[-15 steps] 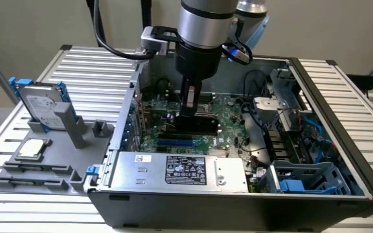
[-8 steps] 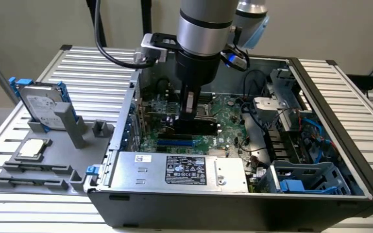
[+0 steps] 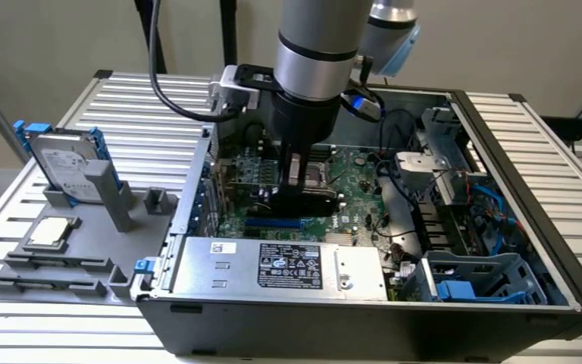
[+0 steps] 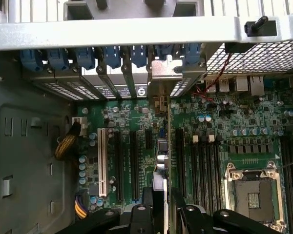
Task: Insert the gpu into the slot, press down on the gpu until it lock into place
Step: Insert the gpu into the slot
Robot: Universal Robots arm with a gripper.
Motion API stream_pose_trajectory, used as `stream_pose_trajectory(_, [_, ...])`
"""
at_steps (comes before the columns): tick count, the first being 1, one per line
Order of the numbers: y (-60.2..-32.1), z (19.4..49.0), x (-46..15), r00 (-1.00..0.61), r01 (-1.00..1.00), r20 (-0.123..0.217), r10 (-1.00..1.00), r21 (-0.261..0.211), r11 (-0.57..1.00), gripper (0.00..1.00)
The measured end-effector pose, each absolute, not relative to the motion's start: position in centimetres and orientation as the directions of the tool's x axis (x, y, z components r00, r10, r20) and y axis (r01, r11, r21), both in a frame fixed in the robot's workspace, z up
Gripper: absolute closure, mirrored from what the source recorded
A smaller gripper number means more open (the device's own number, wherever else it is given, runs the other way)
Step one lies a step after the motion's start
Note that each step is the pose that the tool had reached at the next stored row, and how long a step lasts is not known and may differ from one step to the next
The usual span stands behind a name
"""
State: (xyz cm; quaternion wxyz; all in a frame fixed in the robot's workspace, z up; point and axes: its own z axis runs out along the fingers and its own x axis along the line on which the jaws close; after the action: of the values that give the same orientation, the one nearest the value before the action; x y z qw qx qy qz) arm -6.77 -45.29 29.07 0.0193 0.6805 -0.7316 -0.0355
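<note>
Wrist view: gpu [image 4: 160, 161] edge-on between jaws; exterior view: slot [image 3: 270, 224] near it.

The exterior view looks obliquely down into the open computer case [image 3: 372, 326]; the wrist view hangs close above its motherboard [image 4: 212, 119], shared by both.

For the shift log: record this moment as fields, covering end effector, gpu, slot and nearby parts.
end effector: closed on the gpu, inside the open case
gpu: upright, edge down over the motherboard
slot: blue, partly visible beside the gpu's lower edge
seated: cannot tell
power supply: silver box inside the case, beside the motherboard
hard drive: standing on the grey fixture outside the case
</note>
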Motion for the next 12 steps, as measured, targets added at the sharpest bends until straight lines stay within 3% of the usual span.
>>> stream_pose_trajectory(12, [-45.3,27.5,-7.4,-0.073,-0.994,-0.021,-0.997,0.079,0.071,0.74])
